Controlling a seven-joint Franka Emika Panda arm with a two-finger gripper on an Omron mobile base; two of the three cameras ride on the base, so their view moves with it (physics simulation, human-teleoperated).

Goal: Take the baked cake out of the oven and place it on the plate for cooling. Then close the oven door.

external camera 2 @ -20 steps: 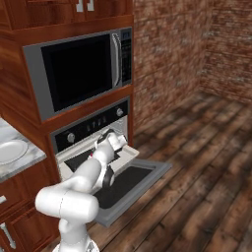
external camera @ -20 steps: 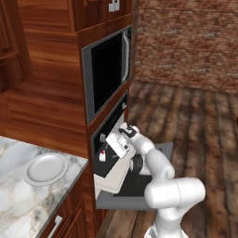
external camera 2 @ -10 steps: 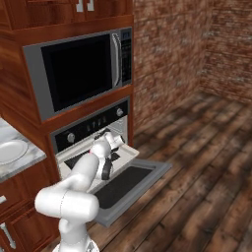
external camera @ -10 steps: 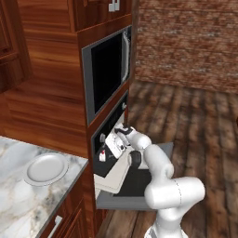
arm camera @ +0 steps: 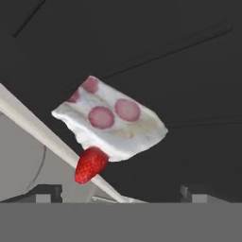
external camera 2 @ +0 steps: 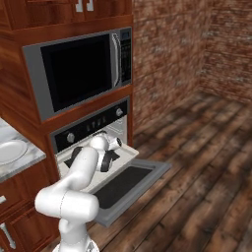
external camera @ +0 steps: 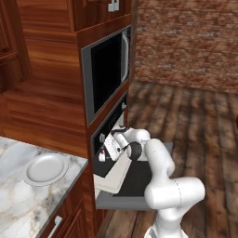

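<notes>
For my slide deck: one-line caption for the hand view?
Open gripper faces the baked cake, white with a red strawberry, inside the oven.

White arm (external camera: 160, 162) bent forward and low from its base | wrist turned sideways | gripper (external camera: 103, 155) levelled toward the left of the left base view | jaws spread wide, nothing between them

Small white cake slice with pink discs, red strawberry (arm camera: 109, 127): on black tray inside black-fronted oven (external camera 2: 93, 125). Black glass drop-down door (external camera 2: 129, 179): fully lowered. Round white plate (external camera: 45, 168): on marble counter (external camera: 18, 211).
</notes>
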